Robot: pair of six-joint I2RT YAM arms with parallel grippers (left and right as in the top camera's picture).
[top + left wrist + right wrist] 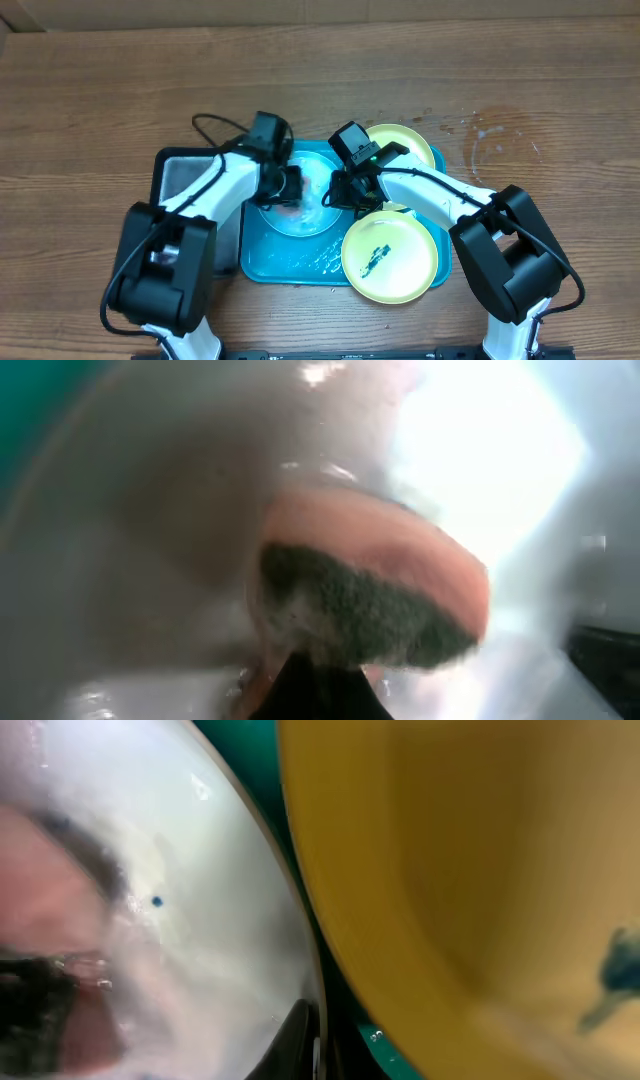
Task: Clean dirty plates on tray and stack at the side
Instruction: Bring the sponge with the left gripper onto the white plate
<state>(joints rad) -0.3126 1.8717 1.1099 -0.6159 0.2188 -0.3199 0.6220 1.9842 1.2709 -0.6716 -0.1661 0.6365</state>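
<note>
A light blue plate [300,217] lies in the turquoise tray [268,262]. My left gripper [289,185] is shut on a pink sponge [370,600] with a dark green scrub face, pressed onto the plate's wet surface [150,510]. My right gripper [340,190] is shut on that plate's right rim [300,970], with one dark finger [290,1040] on top of it. A pale yellow-green plate [390,258] with a dark smear [375,257] overlaps the tray's right front corner, and in the right wrist view this plate [470,870] fills the right side. Another yellow-green plate [410,146] sits behind the right arm.
A black tray [180,175] with a grey inside stands against the turquoise tray's left side. Water drops shine on the turquoise tray's floor [315,262]. A wet patch [495,135] marks the wooden table at the back right.
</note>
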